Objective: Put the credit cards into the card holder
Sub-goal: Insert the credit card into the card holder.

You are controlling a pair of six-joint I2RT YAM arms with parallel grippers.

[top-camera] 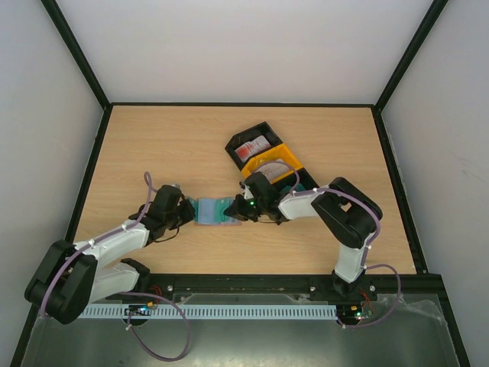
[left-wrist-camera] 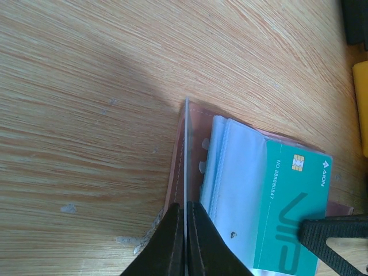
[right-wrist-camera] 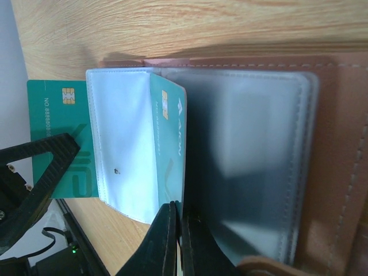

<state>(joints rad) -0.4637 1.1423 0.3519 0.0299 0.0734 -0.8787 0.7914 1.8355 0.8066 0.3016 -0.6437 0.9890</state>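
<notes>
The card holder (top-camera: pixel 208 211) lies open on the table between my grippers, its clear blue-white sleeves fanned out. In the left wrist view, my left gripper (left-wrist-camera: pixel 185 227) is shut on the thin raised edge of a teal credit card (left-wrist-camera: pixel 290 218). This card sticks out from under the sleeves. In the right wrist view, my right gripper (right-wrist-camera: pixel 178 221) is shut on the lower edge of a second teal card (right-wrist-camera: pixel 169 138), which stands between the sleeves. The first card (right-wrist-camera: pixel 57 121) shows at the left and the brown cover (right-wrist-camera: pixel 339 144) at the right. My left gripper (top-camera: pixel 186 210) and right gripper (top-camera: pixel 238 206) flank the holder.
A black and yellow tray (top-camera: pixel 284 159) stands just behind the right gripper, with a white and red card (top-camera: pixel 252 147) in its black part. A black triangular finger part (left-wrist-camera: pixel 339 236) rests over the protruding teal card.
</notes>
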